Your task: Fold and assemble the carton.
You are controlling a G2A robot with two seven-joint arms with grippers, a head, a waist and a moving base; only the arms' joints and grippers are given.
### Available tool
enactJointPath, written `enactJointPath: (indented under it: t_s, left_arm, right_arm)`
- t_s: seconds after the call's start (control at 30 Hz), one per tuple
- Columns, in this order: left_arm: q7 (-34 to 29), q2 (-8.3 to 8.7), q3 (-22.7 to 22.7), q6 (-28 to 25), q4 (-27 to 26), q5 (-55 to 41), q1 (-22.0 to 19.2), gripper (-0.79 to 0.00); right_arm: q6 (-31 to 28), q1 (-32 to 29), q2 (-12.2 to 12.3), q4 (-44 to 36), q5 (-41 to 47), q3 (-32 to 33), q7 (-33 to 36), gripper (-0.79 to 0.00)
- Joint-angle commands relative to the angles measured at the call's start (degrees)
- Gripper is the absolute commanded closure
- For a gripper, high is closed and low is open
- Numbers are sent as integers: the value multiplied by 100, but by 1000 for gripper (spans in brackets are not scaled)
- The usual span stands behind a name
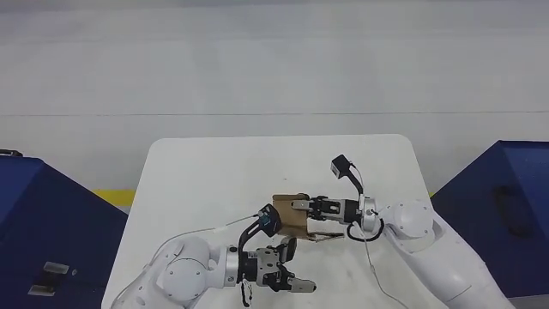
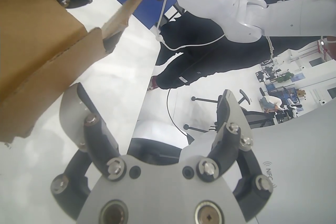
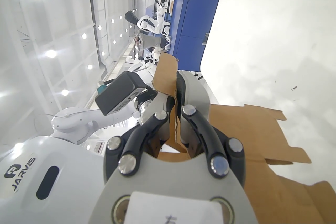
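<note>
The brown cardboard carton (image 1: 290, 216) is held up, partly folded, over the white table (image 1: 214, 172). One flap is about level, and the notched flaps hang down. The right pincer (image 3: 175, 93) is pinching the level flap. The left pincer (image 2: 152, 93) is spread wide and holds nothing, near the carton.

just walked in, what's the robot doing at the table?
It is partway through assembling a carton over the white table. The right gripper is shut on one roughly level flap of the carton. The left gripper sits close beside the carton with its fingers spread, holding nothing. The carton is not yet assembled: other flaps hang loose and unfolded over the table.
</note>
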Motion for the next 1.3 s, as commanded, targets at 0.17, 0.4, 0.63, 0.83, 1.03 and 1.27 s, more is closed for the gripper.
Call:
enactJointPath:
  t_s: [0.17,0.4,0.63,0.83,1.03,1.27]
  left_arm:
    - [48,20,14,-11,14,11,-7,-785]
    - [72,41,12,-6,25,1,-25,-785]
    - [96,73,-76,-26,21,-107,-31,-785]
    - [89,111,-168,-27,-14,-94,-4,-785]
    - [89,111,-168,-27,-14,-94,-4,-785]
    - [1233,146,-631,194,-196,517,313,-785]
  right_arm:
    - [96,29,-27,-18,52,15,71,0]
    - [136,71,-67,6,106,-9,72,0]
    - [167,216,-46,227,334,374,102,0]
    - [543,337,-6,392,333,697,79,0]
    - [545,328,-7,391,340,703,44,0]
    - [2336,779,-100,1192,2511,974,216,0]
